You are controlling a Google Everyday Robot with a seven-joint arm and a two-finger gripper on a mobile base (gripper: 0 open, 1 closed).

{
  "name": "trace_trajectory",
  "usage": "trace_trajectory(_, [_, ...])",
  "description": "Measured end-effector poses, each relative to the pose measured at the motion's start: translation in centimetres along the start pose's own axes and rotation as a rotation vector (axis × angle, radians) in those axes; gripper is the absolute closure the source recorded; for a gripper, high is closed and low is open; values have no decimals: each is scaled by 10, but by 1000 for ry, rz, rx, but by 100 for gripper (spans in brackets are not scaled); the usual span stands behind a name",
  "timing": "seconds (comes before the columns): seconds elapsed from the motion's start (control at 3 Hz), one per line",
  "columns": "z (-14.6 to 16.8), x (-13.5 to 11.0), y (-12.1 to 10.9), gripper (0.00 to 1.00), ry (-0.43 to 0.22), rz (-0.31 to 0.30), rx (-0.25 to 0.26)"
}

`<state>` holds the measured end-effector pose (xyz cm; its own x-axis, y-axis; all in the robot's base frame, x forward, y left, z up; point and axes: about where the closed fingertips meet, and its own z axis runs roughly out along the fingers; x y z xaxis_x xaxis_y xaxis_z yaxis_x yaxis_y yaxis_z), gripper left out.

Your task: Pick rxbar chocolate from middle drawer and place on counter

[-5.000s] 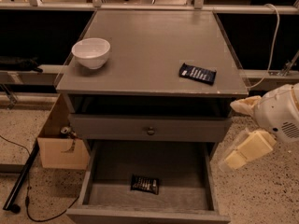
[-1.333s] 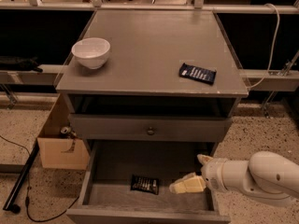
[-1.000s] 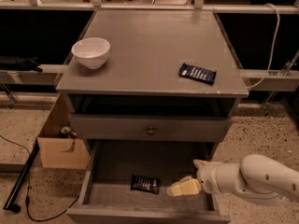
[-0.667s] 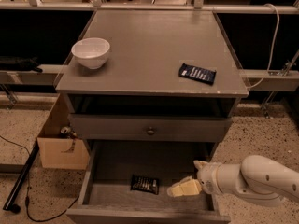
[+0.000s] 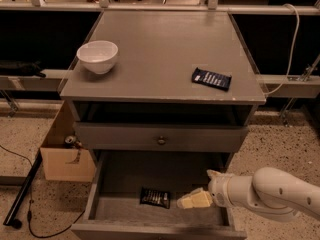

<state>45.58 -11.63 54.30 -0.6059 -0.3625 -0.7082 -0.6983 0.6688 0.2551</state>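
Note:
The rxbar chocolate (image 5: 155, 197), a dark flat bar, lies on the floor of the open middle drawer (image 5: 98, 189), near its front. My gripper (image 5: 194, 189) is inside the drawer just right of the bar, with its cream fingers (image 5: 196, 200) spread apart and empty. The lower finger's tip is a short gap from the bar's right end. The counter (image 5: 160, 44) is the grey cabinet top above.
A white bowl (image 5: 98, 56) stands on the counter's left and a navy-blue bar (image 5: 211, 78) lies at its right. The knobbed drawer front (image 5: 161, 140) above is shut. A cardboard box (image 5: 64, 159) and a cable are on the floor at the left.
My arm came down from the cabinet's right side into the open drawer and moved left toward the bar. Over the last second it has barely moved.

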Motion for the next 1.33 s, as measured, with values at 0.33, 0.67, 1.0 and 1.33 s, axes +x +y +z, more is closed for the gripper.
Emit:
trace_trajectory(0.33, [17,-5,-14,0,-27,-73,20])
trace_trajectory(0.67, [31,-8,-26,0,-39,-177,41])
trace_trajectory(1.0, [39,0,-32,0,-40,-229,60])
trace_trajectory(1.33, [40,0,-33,0,-40,-231,61])
